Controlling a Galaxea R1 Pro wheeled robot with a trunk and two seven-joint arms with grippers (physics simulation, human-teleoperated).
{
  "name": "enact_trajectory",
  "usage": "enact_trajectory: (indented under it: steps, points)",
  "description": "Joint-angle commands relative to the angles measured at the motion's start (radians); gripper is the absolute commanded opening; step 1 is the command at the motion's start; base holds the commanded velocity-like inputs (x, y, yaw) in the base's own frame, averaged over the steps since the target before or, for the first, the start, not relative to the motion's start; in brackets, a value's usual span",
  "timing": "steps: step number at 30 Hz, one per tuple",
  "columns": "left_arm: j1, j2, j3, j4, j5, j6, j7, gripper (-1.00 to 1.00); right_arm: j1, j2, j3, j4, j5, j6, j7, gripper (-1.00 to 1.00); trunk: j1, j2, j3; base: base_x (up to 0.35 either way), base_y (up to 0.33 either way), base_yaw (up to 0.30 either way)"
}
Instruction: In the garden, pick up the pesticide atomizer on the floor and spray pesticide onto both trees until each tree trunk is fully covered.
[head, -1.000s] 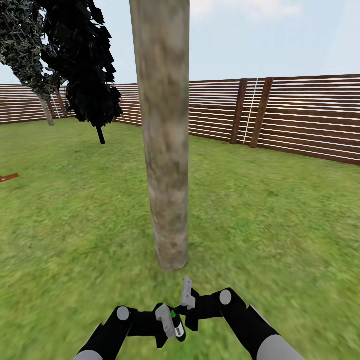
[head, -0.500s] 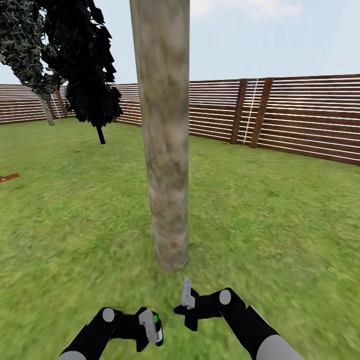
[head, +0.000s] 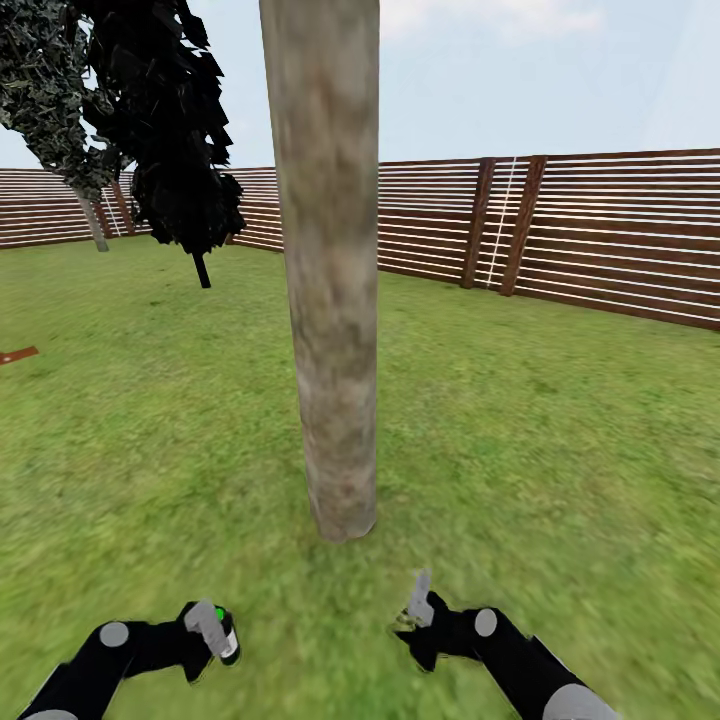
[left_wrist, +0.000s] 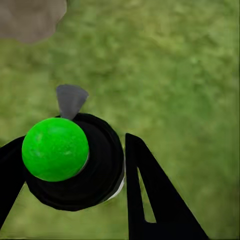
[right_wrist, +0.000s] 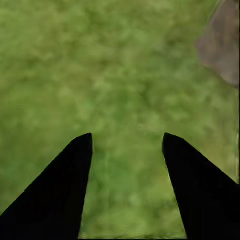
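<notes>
While left fingers (left_wrist: 150, 195) clamp the pesticide atomizer (left_wrist: 70, 160), right fingers (right_wrist: 200, 185) gape.

The tree trunk (head: 330, 270) runs off the top edge; the grass (head: 560, 420) seems blurred

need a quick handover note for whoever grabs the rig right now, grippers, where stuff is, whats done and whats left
Left gripper: shut on the pesticide atomizer, held low over the grass.
Right gripper: open and empty, over grass.
Tree trunk stands directly ahead, between the two arms. A second grey trunk shows far off by the fence, past a black-leaved tree.
Done: atomizer picked up.
Left: no spray or coating is visible on the near trunk; cover it, then the second tree.
</notes>
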Motion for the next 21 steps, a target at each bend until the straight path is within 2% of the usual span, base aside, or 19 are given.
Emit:
enact_trajectory:
  steps: [1,2,4,6,7,8,10,11,12,14,15,16,18,21]
  points:
    - [0.0,-0.002,0.03,0.002,0.001,0.0,0.02,-1.0,0.001,-0.001,-0.059,0.025,-0.001,0.0,-0.01,1.0,0.0,0.0,0.0,0.0,0.0,0.0]
    - [0.0,-0.003,0.046,0.004,0.002,0.0,0.041,-1.0,0.001,-0.001,-0.103,0.048,-0.001,0.0,-0.018,1.0,0.0,0.0,0.0,0.0,0.0,0.0]
    - [0.001,-0.009,0.129,0.007,0.035,0.003,0.173,-1.0,0.002,-0.007,-0.317,0.112,0.0,-0.001,-0.102,1.0,0.0,0.0,0.0,0.0,0.0,0.0]
    - [0.001,-0.016,0.17,0.01,0.062,0.006,0.27,-1.0,0.005,-0.025,-0.429,0.16,0.0,-0.002,-0.226,1.0,0.0,0.0,0.0,0.0,0.0,0.0]
    - [0.001,-0.018,0.177,0.015,0.071,0.009,0.299,-1.0,0.005,-0.028,-0.449,0.179,-0.001,-0.002,-0.263,1.0,0.0,0.0,0.0,0.0,0.0,0.0]
    - [0.001,-0.026,0.184,0.044,0.089,0.032,0.388,-1.0,0.006,-0.032,-0.473,0.22,-0.001,-0.008,-0.346,1.0,0.0,0.0,0.0,0.0,0.0,0.0]
    - [0.001,-0.033,0.188,0.087,0.103,0.061,0.524,-1.0,0.009,-0.038,-0.487,0.25,-0.001,-0.036,-0.457,1.0,0.0,0.0,0.0,0.0,0.0,0.0]
    - [0.001,-0.038,0.189,0.099,0.106,0.067,0.567,-1.0,0.015,-0.047,-0.491,0.256,-0.005,-0.054,-0.506,1.0,0.0,0.0,0.0,0.0,0.0,0.0]
    - [0.001,-0.047,0.19,0.104,0.107,0.071,0.59,-1.0,0.024,-0.057,-0.5,0.26,-0.019,-0.07,-0.548,1.0,0.0,0.0,0.0,0.0,0.0,0.0]
    - [-0.004,-0.09,0.189,0.108,0.108,0.118,0.608,-1.0,0.049,-0.09,-0.58,0.263,-0.132,-0.086,-0.596,1.0,0.0,0.0,0.0,0.0,0.0,0.0]
    - [-0.005,-0.114,0.187,0.107,0.105,0.176,0.612,-1.0,0.068,-0.106,-0.615,0.264,-0.186,-0.09,-0.604,1.0,0.0,0.0,0.0,0.0,0.0,0.0]
    - [-0.008,-0.145,0.183,0.099,0.104,0.267,0.614,-1.0,0.09,-0.127,-0.637,0.264,-0.227,-0.099,-0.605,1.0,0.0,0.0,0.0,0.0,0.0,0.0]
    - [-0.037,-0.172,0.181,0.092,0.104,0.342,0.616,-1.0,0.102,-0.136,-0.649,0.267,-0.249,-0.123,-0.604,1.0,0.0,0.0,0.0,0.0,0.0,0.0]
    - [-0.08,-0.182,0.181,0.089,0.104,0.386,0.617,-1.0,0.106,-0.132,-0.653,0.306,-0.256,-0.154,-0.603,1.0,0.0,0.0,0.0,0.0,0.0,0.0]
